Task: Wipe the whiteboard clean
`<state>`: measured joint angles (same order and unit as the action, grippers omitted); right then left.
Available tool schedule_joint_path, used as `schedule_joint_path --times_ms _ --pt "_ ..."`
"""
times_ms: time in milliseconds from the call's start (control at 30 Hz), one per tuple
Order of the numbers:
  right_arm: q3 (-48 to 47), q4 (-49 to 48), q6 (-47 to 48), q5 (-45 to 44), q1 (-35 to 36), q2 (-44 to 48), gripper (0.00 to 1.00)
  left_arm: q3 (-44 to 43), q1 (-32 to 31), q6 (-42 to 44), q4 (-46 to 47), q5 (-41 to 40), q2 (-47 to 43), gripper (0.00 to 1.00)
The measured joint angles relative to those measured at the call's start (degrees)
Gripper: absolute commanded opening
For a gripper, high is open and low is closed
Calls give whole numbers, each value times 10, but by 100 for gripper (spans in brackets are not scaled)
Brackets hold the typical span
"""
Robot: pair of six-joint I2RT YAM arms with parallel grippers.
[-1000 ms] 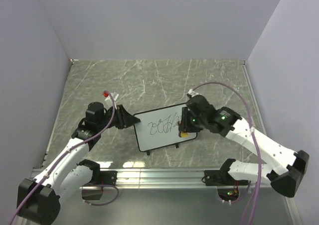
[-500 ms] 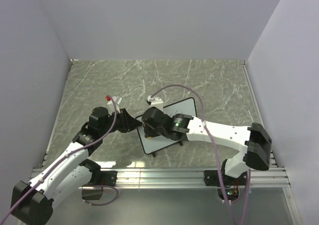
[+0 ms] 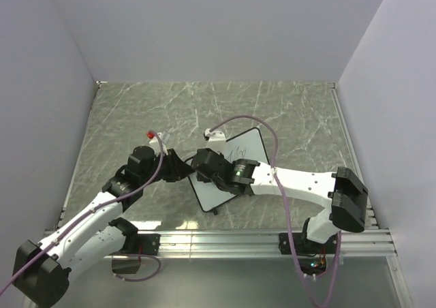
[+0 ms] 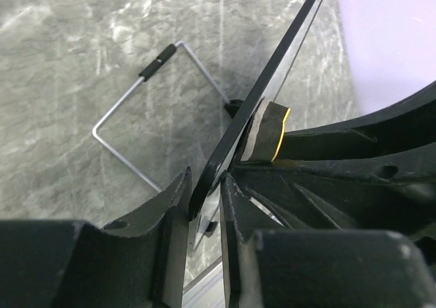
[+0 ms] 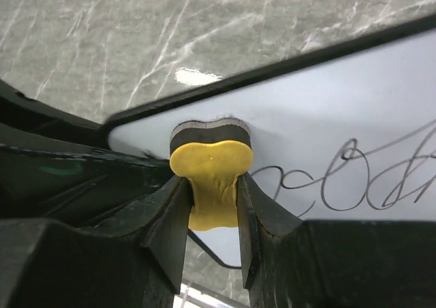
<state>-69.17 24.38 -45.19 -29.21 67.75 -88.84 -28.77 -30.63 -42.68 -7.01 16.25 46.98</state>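
Pinching the yellow eraser (image 5: pixel 211 166) tight, the right gripper (image 5: pixel 211 209) presses it onto the whiteboard (image 5: pixel 340 110) beside the scribbles (image 5: pixel 354 182). The left gripper (image 4: pixel 206 197) seems clamped on its edge, steadying it mid-table (image 3: pixel 286 110).

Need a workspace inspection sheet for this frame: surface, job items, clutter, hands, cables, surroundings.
surface: grey marbled table, no spills seen.
job's things: whiteboard tilted, wire stand behind it, black scribbles on its face; yellow eraser pressed near its corner.
clutter: nothing seen.
hands: left hand clamped on the board's frame edge; right hand shut on the eraser.
cables: purple cable arcs over the board; another runs along the left arm.
surroundings: plain walls; metal rail at the near edge.
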Motion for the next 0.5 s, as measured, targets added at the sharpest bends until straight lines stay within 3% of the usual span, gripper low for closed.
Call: schedule_joint_path --times_ms 500 --pt "188 -66 -84 -3 2 55 0 -1 -5 -5 -53 -32 4 0"
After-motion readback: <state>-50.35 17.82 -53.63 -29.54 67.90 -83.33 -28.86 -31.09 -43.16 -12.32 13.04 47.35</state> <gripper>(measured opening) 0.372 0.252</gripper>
